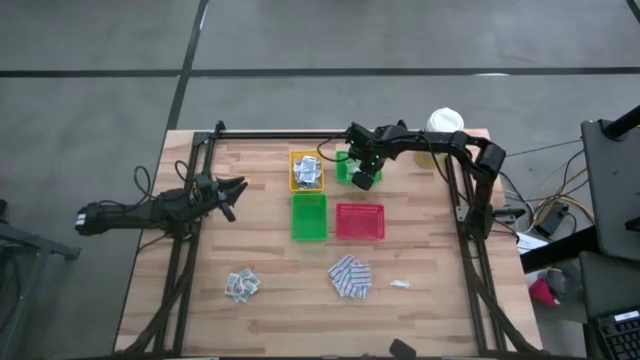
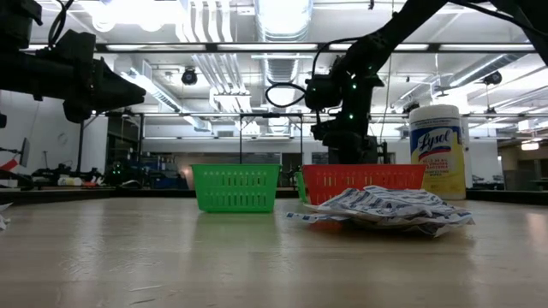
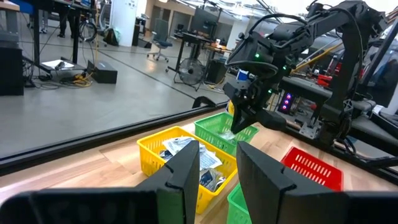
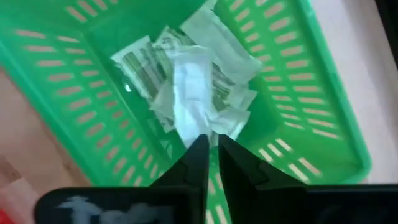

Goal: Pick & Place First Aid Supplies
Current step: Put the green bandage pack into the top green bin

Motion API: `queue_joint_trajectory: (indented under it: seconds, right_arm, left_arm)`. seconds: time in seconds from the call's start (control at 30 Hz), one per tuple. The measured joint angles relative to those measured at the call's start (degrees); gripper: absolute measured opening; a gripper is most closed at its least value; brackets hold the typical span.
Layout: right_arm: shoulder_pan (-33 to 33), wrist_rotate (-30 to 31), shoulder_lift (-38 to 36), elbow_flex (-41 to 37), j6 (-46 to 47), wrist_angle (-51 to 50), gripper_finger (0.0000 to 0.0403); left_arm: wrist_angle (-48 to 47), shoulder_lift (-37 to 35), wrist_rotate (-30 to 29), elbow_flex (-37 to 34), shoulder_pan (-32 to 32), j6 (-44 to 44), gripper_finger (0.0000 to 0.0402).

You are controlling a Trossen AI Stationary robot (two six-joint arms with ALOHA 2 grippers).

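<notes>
Nearest the tabletop's [image 1: 270, 320] front edge lie three loose groups of supplies: a small cluster of patterned packets [image 1: 241, 285] toward the front left corner, a larger heap of blue-and-white pads [image 1: 350, 277] near the middle of the front edge, and one small white packet [image 1: 399, 284] just to the right of that heap (in the low view the heap hides the foot of the red tray).

Farther in, at mid-tabletop, an empty-looking green tray [image 1: 308, 216] and a red tray [image 1: 360, 221] stand side by side, the red one nearer the right edge.

The left gripper [image 1: 229, 194] hovers near the left edge, level with these trays and well apart from them; its fingers [image 3: 186, 171] stand partly apart with nothing between them.

Behind the first green tray a yellow tray [image 1: 306, 170] holds several white-grey sachets [image 3: 186, 154]. Beside it, toward the right edge, is a second green tray [image 4: 292, 93] with a crumpled bunch of pale green strips [image 4: 193, 87] lying in it.

The right gripper [image 4: 211, 149] hangs directly above that tray, its fingers [image 4: 239, 168] only a narrow slit apart; a pale packet sits right at their tips, and whether it is pinched or already lying loose I cannot tell.

At the far right corner stands a yellow canister [image 2: 437, 150] with a white lid.
</notes>
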Motion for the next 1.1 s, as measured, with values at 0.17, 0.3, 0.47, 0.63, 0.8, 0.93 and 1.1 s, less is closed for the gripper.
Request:
queue_joint_trajectory:
  seconds: [0.17, 0.3, 0.47, 0.63, 0.8, 0.93, 1.1]
  right_arm:
    - [-0.44, 0.18, -0.49, 0.02, -0.07, -0.29, 0.0076]
    - [-0.3, -0.06, -1.7, 2.52, 0.66, -4.15, 0.0094]
    - [1.07, -0.05, -5.18, 5.8, 1.47, -10.62, 0.0101]
    - [3.79, -0.94, -10.9, 6.22, 2.67, -13.91, 0.0095]
    - [6.6, -8.39, -18.31, 3.41, 6.41, -15.36, 0.0083]
    - [10.34, -14.52, -24.76, -0.56, 8.84, -15.3, 0.0073]
    - [17.02, -15.37, -32.08, -5.98, 13.05, -14.97, 0.0064]
  left_arm:
    - [0.0, 0.0, 0.0, 0.0, 0.0, 0.01, 0.0108]
    - [0.0, 0.0, -0.01, 0.0, 0.0, 0.04, 0.0108]
    - [0.0, 0.0, -0.01, 0.0, 0.0, 0.07, 0.0108]
    - [0.0, -0.01, 0.01, 0.0, 0.0, 0.07, 0.0108]
    - [0.0, 0.0, 0.01, 0.0, 0.0, -0.02, 0.0108]
    - [0.0, 0.0, 0.01, 0.0, 0.0, -0.04, 0.0108]
    - [0.0, 0.0, 0.01, 0.0, 0.0, -0.07, 0.0108]
